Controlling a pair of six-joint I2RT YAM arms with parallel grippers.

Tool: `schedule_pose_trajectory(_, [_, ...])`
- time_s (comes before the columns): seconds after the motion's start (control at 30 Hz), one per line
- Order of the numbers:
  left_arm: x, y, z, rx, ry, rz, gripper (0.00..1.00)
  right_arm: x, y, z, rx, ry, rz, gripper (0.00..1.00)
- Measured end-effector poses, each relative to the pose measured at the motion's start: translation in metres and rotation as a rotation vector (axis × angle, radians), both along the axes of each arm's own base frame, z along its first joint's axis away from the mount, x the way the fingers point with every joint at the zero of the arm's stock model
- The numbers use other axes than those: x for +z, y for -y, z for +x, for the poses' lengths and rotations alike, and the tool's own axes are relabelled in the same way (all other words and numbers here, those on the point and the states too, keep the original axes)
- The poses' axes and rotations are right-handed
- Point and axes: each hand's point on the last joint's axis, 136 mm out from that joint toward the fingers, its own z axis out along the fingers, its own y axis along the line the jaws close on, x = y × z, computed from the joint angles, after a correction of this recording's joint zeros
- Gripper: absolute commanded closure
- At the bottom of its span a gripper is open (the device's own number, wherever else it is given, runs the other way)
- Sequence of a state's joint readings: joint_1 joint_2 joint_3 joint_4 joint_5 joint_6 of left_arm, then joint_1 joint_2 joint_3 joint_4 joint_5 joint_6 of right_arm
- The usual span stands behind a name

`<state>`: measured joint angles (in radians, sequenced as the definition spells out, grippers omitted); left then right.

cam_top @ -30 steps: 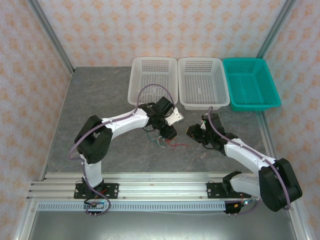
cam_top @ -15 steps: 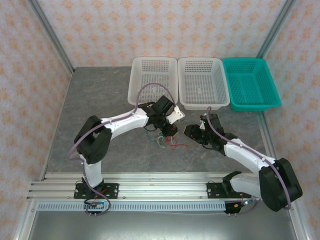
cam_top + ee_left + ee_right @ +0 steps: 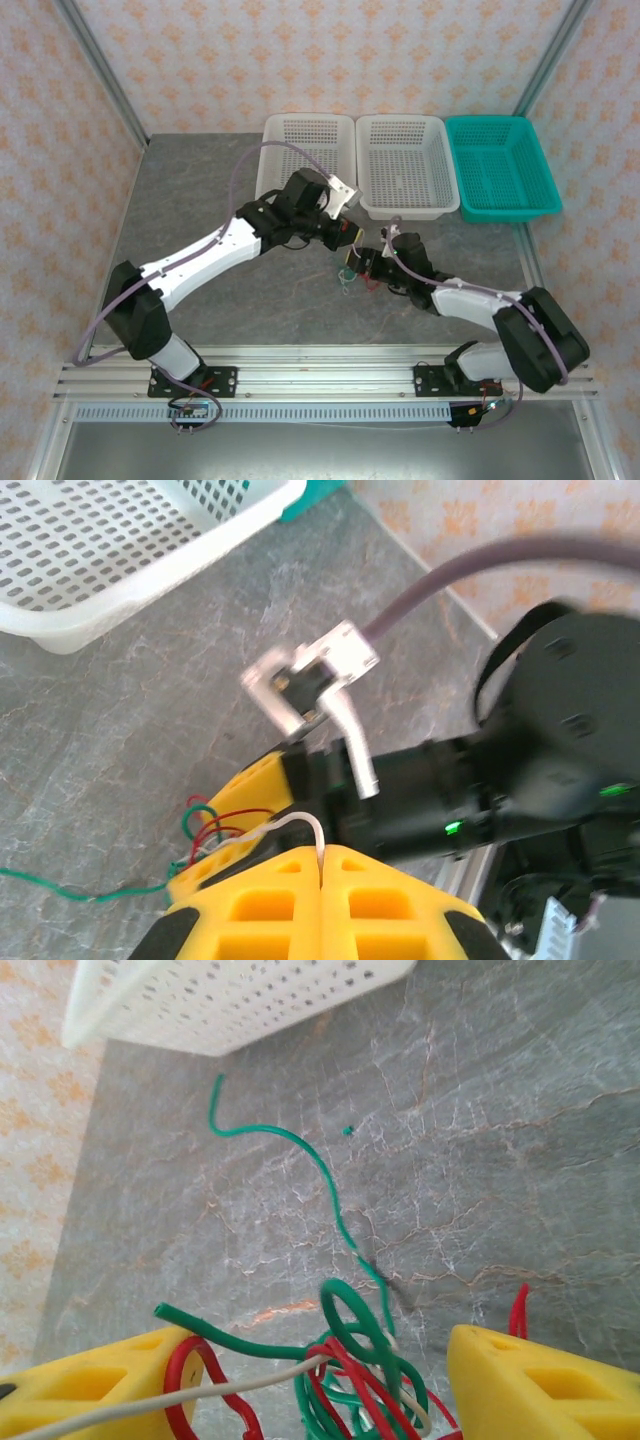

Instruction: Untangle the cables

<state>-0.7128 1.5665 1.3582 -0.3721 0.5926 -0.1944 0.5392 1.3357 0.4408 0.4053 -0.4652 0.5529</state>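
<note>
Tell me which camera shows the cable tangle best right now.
Right wrist: the tangle sits close and sharp, red, green and white loops distinct. Left wrist catches a few loops beyond the pinched white cable; top external shows a tiny clump.

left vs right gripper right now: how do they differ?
The left gripper is shut, yellow fingers pressed together; the right gripper is open, fingers wide apart. The left gripper pinches a white wire; the right gripper clamps nothing, and the tangle of red and green wires lies between its fingers. Both have yellow fingers.
</note>
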Motion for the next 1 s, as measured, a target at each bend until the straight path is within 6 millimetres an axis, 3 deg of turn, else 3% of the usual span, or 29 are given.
schedule_pose_trajectory(0.17, [0.036, -0.005, -0.005, 0.036, 0.026, -0.081, 1.00, -0.017, 0.005, 0.026, -0.090, -0.011, -0.085, 0.65])
schedule_pose_trajectory(0.33, [0.072, -0.035, -0.002, 0.150, 0.084, -0.120, 1.00, -0.033, 0.011, 0.048, -0.193, -0.056, -0.135, 0.65])
schedule_pose_trajectory(0.4, [0.093, -0.064, 0.003, 0.244, 0.118, -0.152, 1.00, -0.046, 0.014, 0.046, -0.214, -0.096, -0.148, 0.61])
schedule_pose_trajectory(0.47, [0.119, -0.109, 0.009, 0.380, 0.165, -0.196, 1.00, -0.055, 0.016, 0.043, -0.228, -0.126, -0.158, 0.58])
schedule_pose_trajectory(0.57, [0.156, -0.176, 0.012, 0.596, 0.259, -0.249, 1.00, -0.056, 0.018, 0.044, -0.244, -0.131, -0.153, 0.54])
schedule_pose_trajectory(0.67, [0.179, -0.220, 0.003, 0.740, 0.333, -0.291, 1.00, -0.054, 0.019, 0.044, -0.252, -0.128, -0.152, 0.53])
schedule_pose_trajectory(0.8, [0.174, -0.237, -0.002, 0.809, 0.334, -0.288, 1.00, -0.054, 0.022, 0.042, -0.260, -0.132, -0.164, 0.53])
schedule_pose_trajectory(0.9, [0.149, -0.234, 0.006, 0.817, 0.283, -0.256, 1.00, -0.054, 0.026, 0.038, -0.263, -0.143, -0.177, 0.50])
schedule_pose_trajectory(1.0, [0.110, -0.231, 0.016, 0.824, 0.202, -0.195, 1.00, -0.052, 0.030, 0.031, -0.255, -0.149, -0.191, 0.50])
